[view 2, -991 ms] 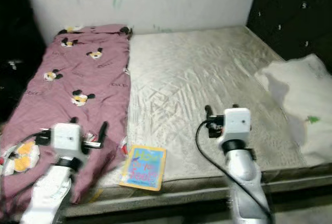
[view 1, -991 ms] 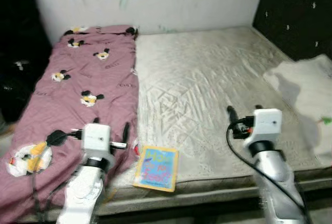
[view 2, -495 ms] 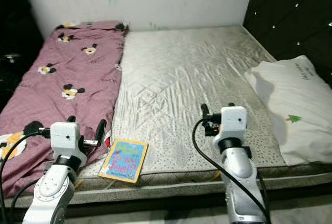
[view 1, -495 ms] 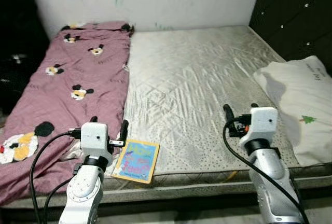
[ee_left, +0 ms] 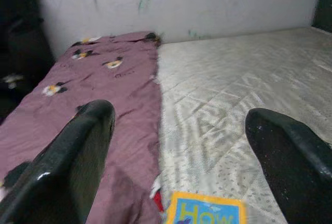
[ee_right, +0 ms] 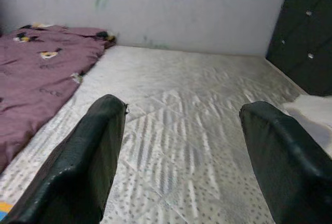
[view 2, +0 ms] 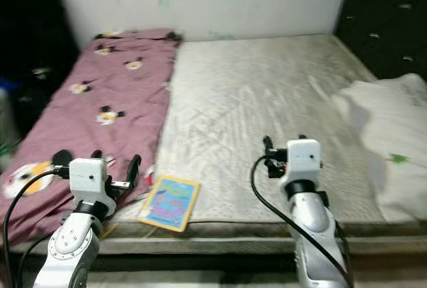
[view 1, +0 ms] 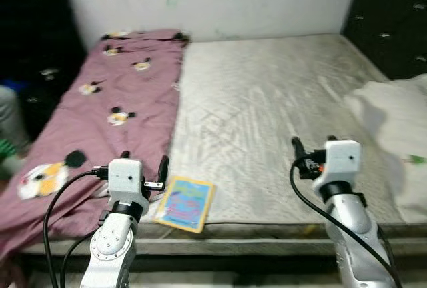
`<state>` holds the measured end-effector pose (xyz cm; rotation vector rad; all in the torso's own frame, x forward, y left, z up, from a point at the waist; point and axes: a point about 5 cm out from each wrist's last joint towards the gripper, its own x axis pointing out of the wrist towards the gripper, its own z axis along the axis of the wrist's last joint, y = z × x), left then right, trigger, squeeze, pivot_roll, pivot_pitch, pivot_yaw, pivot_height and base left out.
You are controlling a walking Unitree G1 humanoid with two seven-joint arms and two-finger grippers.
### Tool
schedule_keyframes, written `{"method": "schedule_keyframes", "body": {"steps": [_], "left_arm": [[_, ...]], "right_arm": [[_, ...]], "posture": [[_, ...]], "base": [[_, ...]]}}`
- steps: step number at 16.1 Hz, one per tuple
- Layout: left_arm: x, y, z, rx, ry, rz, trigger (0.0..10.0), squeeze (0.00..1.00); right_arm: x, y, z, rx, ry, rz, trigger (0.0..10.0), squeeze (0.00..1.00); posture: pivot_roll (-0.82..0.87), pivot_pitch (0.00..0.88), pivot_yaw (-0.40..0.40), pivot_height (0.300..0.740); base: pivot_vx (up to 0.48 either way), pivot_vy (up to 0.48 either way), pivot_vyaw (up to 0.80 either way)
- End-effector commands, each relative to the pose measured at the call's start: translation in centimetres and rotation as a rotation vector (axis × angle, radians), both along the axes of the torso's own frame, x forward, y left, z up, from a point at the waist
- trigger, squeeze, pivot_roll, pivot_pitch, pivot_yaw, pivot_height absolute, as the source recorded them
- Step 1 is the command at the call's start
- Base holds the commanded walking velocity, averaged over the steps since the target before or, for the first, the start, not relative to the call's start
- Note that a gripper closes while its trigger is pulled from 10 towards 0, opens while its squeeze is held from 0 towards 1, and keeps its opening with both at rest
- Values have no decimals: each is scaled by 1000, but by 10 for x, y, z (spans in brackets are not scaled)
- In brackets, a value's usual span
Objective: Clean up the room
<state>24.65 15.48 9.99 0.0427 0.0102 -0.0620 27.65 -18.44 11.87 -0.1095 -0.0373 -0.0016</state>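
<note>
At near edge of bare grey quilted mattress: colourful yellow-bordered children's book seen lying flat, beside maroon cartoon-print blanket. Left gripper, right gripper held wide, empty. Nothing collected yet; book pickup judged next.

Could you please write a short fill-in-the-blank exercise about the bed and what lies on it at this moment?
1. The book lies at the near edge of the mattress, just beside the ____ blanket with cartoon prints.
2. The gripper closer to the book is the ____ gripper.
3. The fingers of the right gripper stand ____, holding nothing.
4. The white pillow lies on the robot's ____ side of the bed.

Missing words: pink; left; open; right
</note>
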Motion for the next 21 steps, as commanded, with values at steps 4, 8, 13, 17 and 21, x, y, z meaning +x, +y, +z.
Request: {"method": "schedule_keyframes", "body": {"steps": [4,8,13,17,21], "left_arm": [[-2,7,-1,1,13,23,10000,0],[-3,5,-2,-19,23,9,10000,0],[-3,4,-1,-7,11,-3,10000,0],[-2,3,0,-7,7,-8,10000,0],[-2,4,0,-8,8,-1,10000,0]], "right_arm": [[1,6,3,21,-12,13,10000,0],[0,5,3,25,-7,9,10000,0],[0,6,2,29,-4,11,10000,0],[0,8,2,40,-4,17,10000,0],[-1,7,2,49,-2,14,10000,0]], "posture": [[-30,27,36,740],[-32,33,36,740],[-33,33,38,740],[-32,33,38,740],[-33,35,39,740]], "base": [[0,0,0],[0,344,0],[0,168,0],[0,0,0],[0,0,0]]}}
